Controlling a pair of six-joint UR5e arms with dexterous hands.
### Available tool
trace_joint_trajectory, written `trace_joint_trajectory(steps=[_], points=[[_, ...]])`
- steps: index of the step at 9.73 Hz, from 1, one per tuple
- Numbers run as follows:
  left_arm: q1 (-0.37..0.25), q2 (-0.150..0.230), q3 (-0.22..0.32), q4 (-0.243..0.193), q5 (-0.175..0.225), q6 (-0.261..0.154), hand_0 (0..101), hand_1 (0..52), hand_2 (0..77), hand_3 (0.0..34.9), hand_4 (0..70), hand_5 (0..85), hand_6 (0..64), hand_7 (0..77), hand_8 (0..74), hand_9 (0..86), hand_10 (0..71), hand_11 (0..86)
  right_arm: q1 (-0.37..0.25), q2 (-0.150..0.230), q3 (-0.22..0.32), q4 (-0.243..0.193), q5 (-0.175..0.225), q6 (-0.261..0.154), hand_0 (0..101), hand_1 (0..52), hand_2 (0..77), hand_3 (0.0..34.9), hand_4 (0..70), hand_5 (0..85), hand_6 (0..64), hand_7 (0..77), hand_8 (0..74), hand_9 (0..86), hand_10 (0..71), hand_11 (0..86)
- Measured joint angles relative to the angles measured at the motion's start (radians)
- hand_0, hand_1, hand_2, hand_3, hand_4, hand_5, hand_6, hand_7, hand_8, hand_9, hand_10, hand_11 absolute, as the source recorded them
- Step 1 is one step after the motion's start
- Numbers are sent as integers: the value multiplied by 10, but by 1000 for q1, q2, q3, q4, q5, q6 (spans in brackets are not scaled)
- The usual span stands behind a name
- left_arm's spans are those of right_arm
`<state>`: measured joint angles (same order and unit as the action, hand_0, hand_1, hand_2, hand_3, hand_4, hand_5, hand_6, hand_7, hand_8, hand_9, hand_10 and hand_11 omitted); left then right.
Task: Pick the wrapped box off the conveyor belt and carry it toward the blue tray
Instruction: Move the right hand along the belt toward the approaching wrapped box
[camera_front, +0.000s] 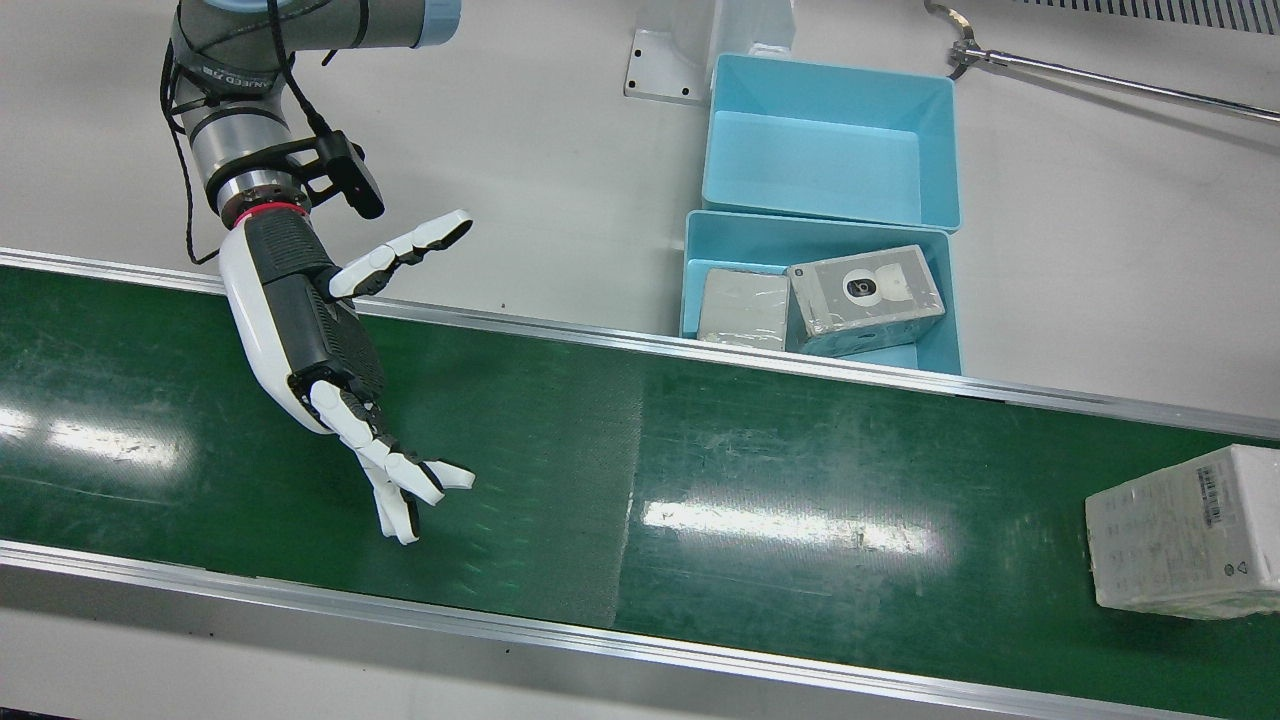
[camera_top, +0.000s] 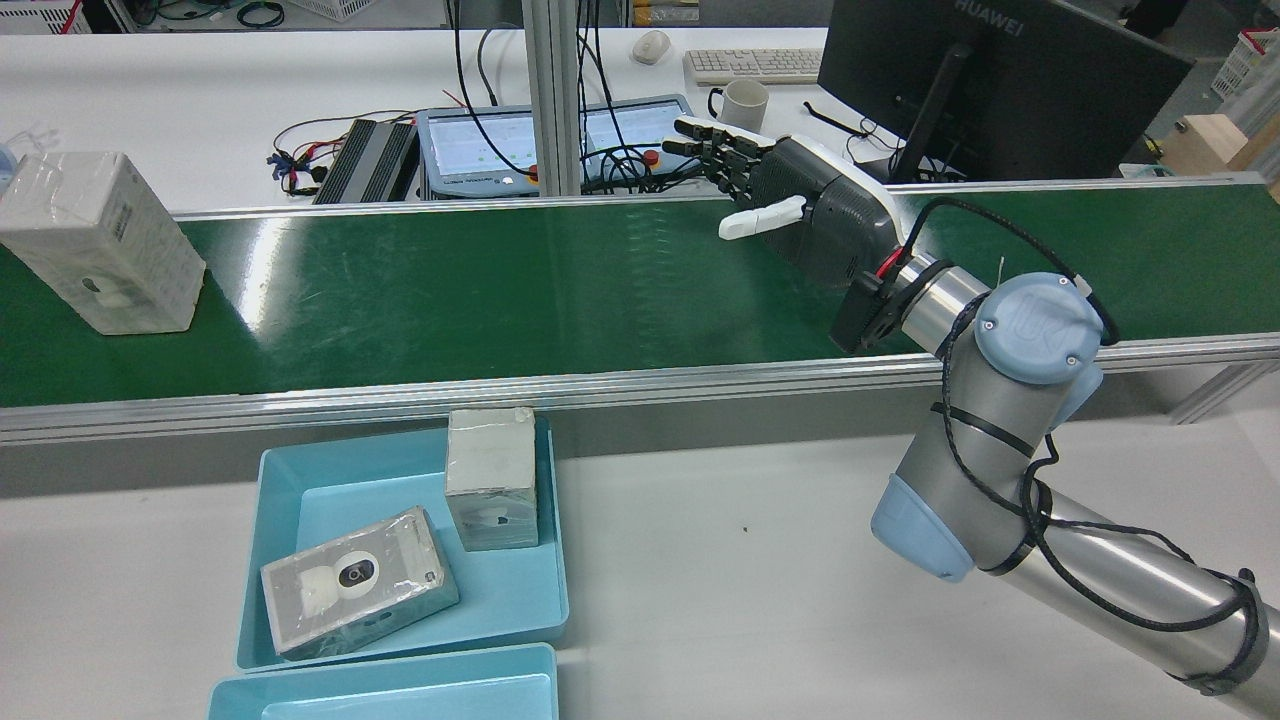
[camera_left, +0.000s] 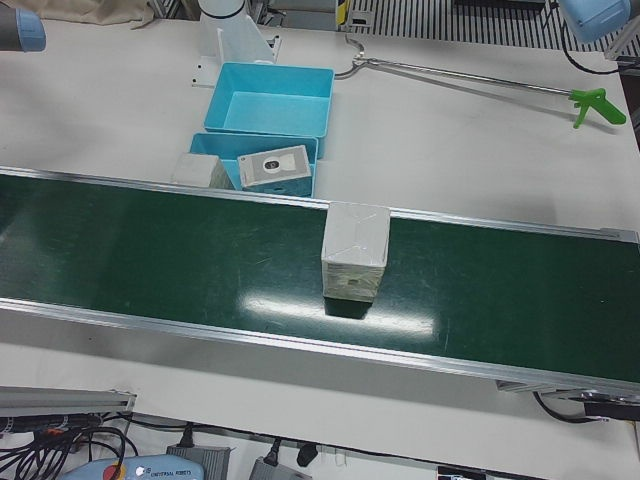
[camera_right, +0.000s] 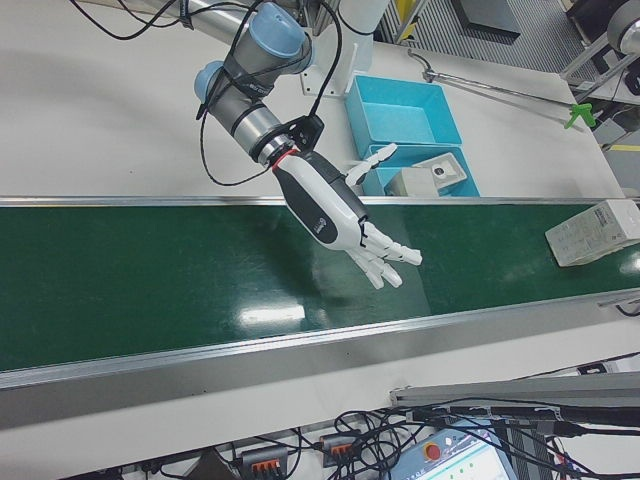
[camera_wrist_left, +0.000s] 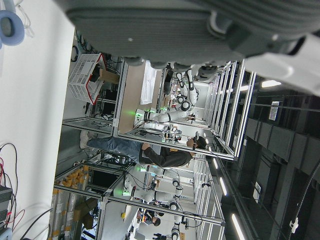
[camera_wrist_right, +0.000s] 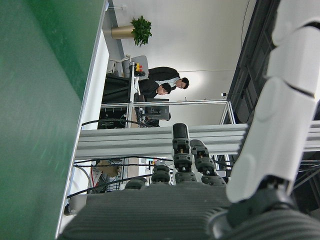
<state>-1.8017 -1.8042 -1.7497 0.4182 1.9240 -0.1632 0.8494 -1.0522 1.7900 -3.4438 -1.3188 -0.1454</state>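
The wrapped box (camera_front: 1185, 530) is white and film-covered. It stands on the green conveyor belt (camera_front: 700, 450) at the front view's right edge, far to the left in the rear view (camera_top: 105, 245), and mid-belt in the left-front view (camera_left: 354, 250). My right hand (camera_front: 320, 340) hovers over the belt well away from the box, open, fingers spread and holding nothing (camera_top: 810, 205) (camera_right: 335, 205). The near blue tray (camera_front: 692, 270) beside the belt holds two wrapped boxes (camera_top: 337, 597). Of my left hand (camera_wrist_left: 165, 30) the palm, part of the thumb and the fingers' ends show in the left hand view.
A second blue tray (camera_front: 810, 150) sits behind the first. A long grabber tool (camera_front: 1100, 80) lies on the white table at the back. Aluminium rails (camera_front: 600, 640) edge the belt. A monitor (camera_top: 1000, 80) and cables stand beyond the belt. People are in the background (camera_wrist_right: 162, 82).
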Motion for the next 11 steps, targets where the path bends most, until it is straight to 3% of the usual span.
trace_joint_trajectory(steps=[1,3,11], points=[[0,0,0,0,0,0,0,0,5,0,0,11,5,5,5,0,0,5,0,0,0,0,1,1,433,76,87,0,136,109,82,213,33,49,0,11],[0,0,0,0,0,0,0,0,11,0,0,11,5,5,5,0,0,5,0,0,0,0,0,2,432,87,60,0,136,109,82,213,44,65,0,11],[0,0,0,0,0,0,0,0,11,0,0,11,5,5,5,0,0,5,8,0,-16,0,0,16,443,93,82,0,136,104,93,224,55,71,0,11]])
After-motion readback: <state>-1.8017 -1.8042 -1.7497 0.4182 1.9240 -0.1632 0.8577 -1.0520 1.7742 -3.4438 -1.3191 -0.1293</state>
